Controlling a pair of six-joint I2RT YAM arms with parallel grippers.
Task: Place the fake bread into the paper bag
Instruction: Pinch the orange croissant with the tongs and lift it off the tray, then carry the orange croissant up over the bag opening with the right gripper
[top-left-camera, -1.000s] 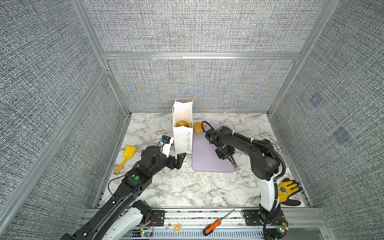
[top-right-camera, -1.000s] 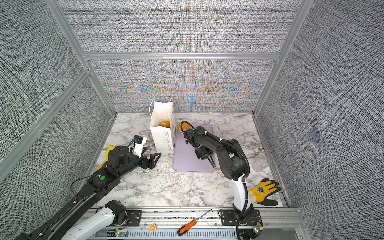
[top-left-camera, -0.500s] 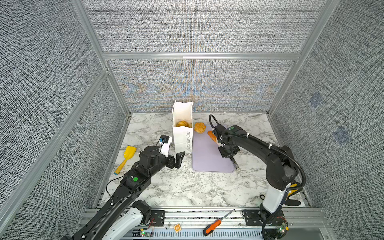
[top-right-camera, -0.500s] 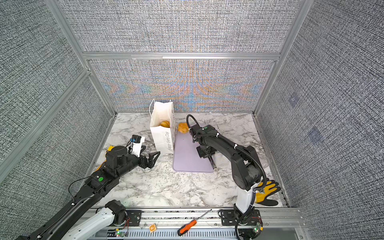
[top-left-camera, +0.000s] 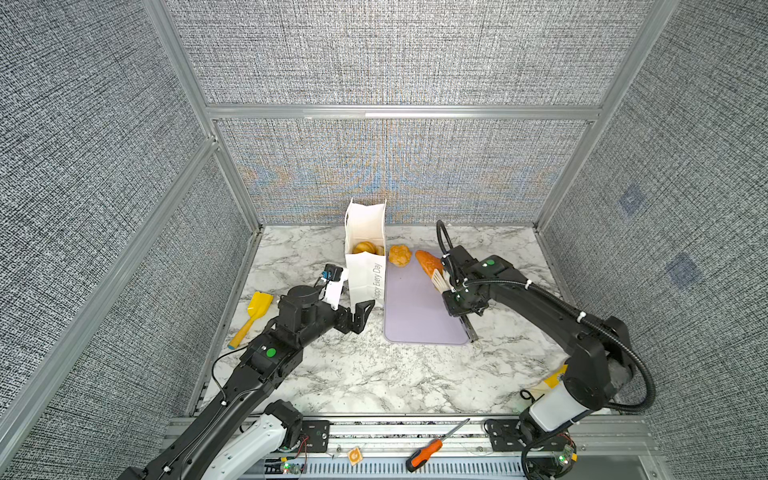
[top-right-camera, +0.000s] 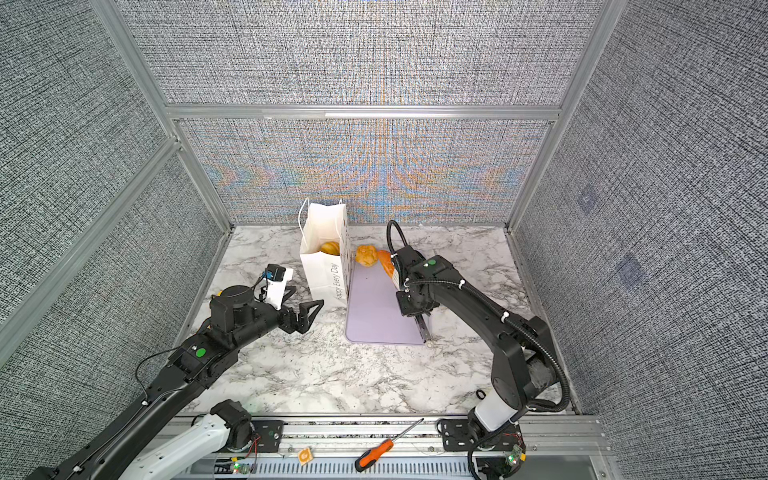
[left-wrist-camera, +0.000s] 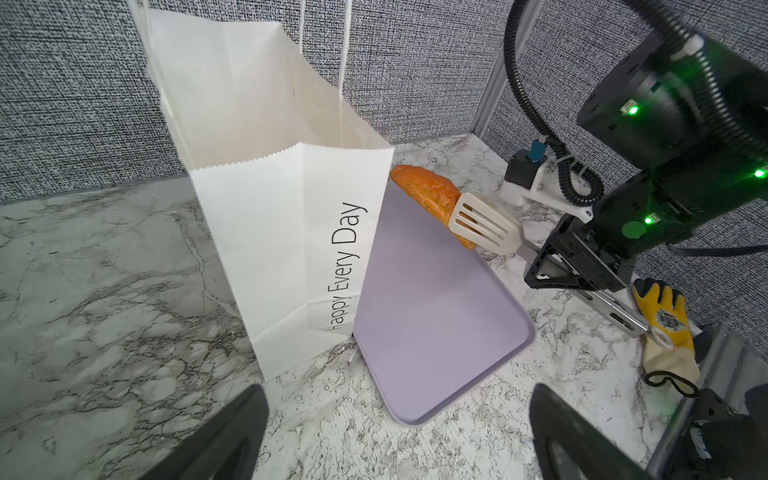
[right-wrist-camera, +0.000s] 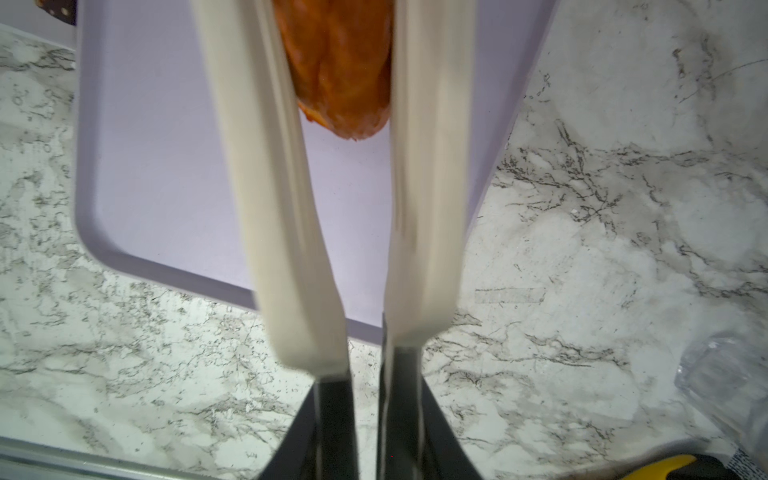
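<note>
Nearest, on the metal rail at the lower edge of both top views, lies an orange-handled screwdriver (top-left-camera: 428, 452). A yellow glove (left-wrist-camera: 665, 320) lies at the lower right of the marble surface (top-left-camera: 374, 374).

My left gripper (top-right-camera: 302, 304) hangs low just in front of the foot of the paper bag, left of centre. Its jaws are spread wide and hold nothing. A yellow scoop (top-left-camera: 254, 312) lies on the surface to its left.

My right gripper (left-wrist-camera: 550, 266) is clamped around the metal handles of a pair of tongs (left-wrist-camera: 484, 222), right of centre, over the right edge of the lilac tray (top-left-camera: 415, 320). The cream blades of the tongs pinch the near end of the orange-brown pastry (left-wrist-camera: 432, 195), which points away over the tray's far right corner. I cannot tell whether its far end rests on the tray.

The paper bag (top-left-camera: 365, 276) stands upright and open, just beside the tray's left edge. Golden pastries (top-left-camera: 365, 248) lie inside it. A round bun (top-left-camera: 400, 255) sits at the tray's far end, between the bag and the orange-brown pastry.
</note>
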